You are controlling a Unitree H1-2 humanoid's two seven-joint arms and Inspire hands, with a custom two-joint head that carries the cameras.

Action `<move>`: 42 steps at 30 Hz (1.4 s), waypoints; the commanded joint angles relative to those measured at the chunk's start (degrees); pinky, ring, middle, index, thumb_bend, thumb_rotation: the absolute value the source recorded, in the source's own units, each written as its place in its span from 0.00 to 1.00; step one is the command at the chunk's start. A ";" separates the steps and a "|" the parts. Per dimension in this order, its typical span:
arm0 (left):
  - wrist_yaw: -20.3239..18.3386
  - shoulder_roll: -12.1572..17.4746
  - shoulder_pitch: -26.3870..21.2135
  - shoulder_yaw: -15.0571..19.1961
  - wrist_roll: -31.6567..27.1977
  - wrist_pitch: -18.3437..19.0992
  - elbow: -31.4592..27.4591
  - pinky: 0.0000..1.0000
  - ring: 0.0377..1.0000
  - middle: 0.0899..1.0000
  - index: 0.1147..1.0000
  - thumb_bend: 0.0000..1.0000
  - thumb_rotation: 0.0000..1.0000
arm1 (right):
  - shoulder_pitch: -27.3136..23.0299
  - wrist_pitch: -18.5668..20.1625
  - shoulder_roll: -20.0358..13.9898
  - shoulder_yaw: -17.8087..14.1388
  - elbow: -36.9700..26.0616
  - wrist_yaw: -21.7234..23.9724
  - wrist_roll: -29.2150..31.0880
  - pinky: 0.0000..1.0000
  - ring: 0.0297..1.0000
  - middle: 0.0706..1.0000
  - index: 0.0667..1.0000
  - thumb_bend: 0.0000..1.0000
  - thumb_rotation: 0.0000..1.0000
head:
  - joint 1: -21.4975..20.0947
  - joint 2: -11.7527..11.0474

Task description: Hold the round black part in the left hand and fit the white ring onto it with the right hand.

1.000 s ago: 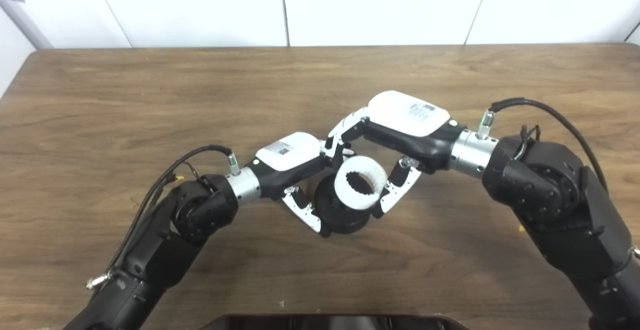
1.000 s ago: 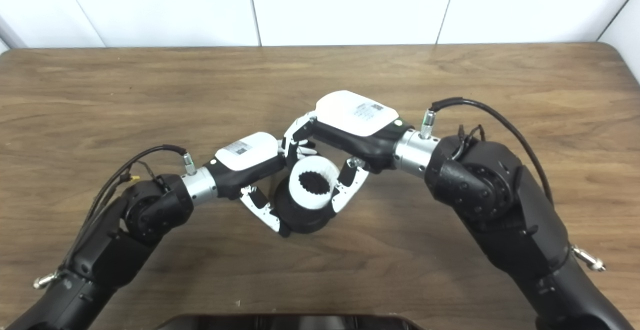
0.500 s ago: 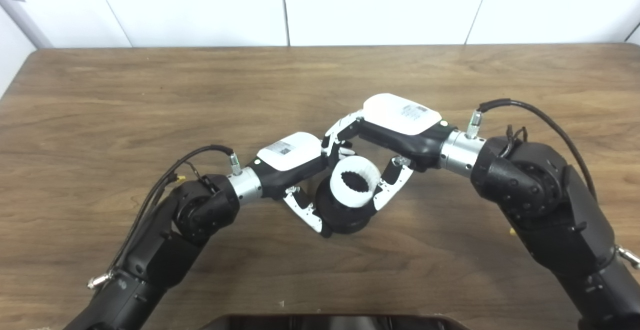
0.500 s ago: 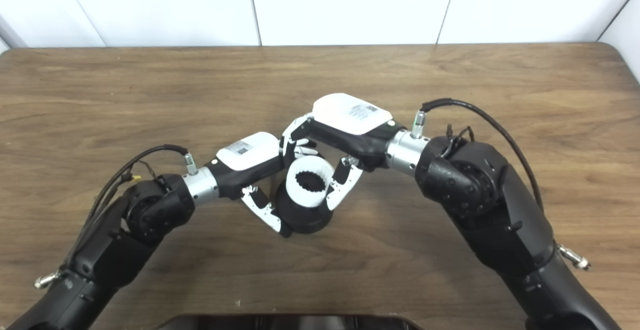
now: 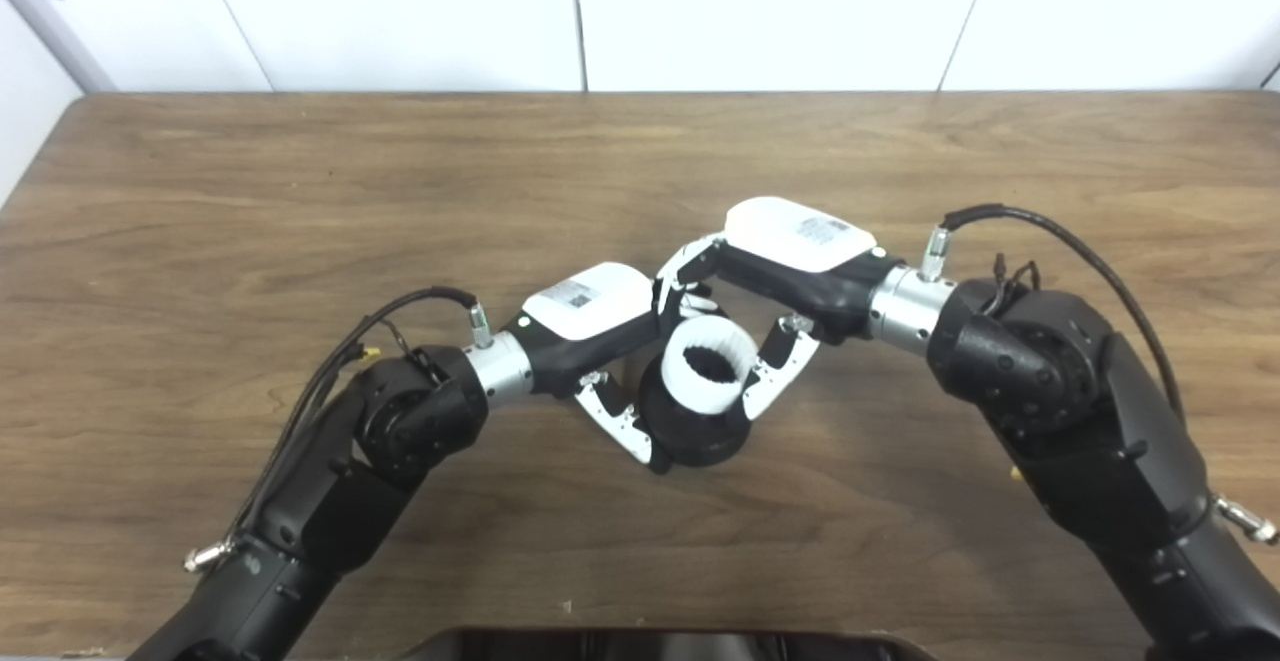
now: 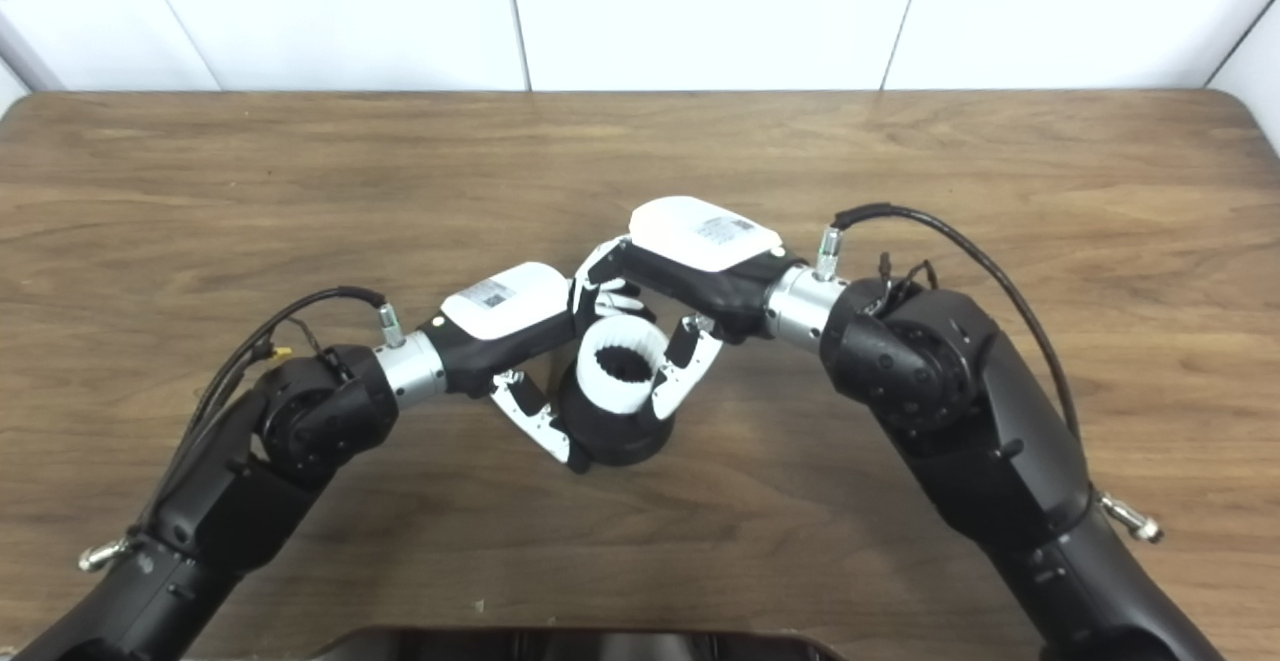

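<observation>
left hand (image 5: pixel 600 326): fingers clasp round black part (image 5: pixel 695 436) at bench (image 5: pixel 300 191) centre | right hand (image 5: pixel 790 261): fingers pinch white ring (image 5: pixel 710 381), touching part's 12 o'clock face

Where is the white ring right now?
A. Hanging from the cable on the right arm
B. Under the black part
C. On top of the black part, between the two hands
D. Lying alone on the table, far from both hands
C: the white ring sits on the black part, with the left hand and right hand closed around them.

White toothed ring (image 5: pixel 711 365), black part (image 5: pixel 695 433), brown woodgrain table (image 5: pixel 300 191)
</observation>
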 commanded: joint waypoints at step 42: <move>-0.56 -0.01 -1.34 -0.97 0.70 0.65 -0.97 0.88 0.95 0.90 0.47 0.95 0.29 | -0.51 0.37 1.40 2.98 -1.92 -0.88 -1.49 0.75 0.80 0.84 0.81 0.87 0.32 | -0.18 0.45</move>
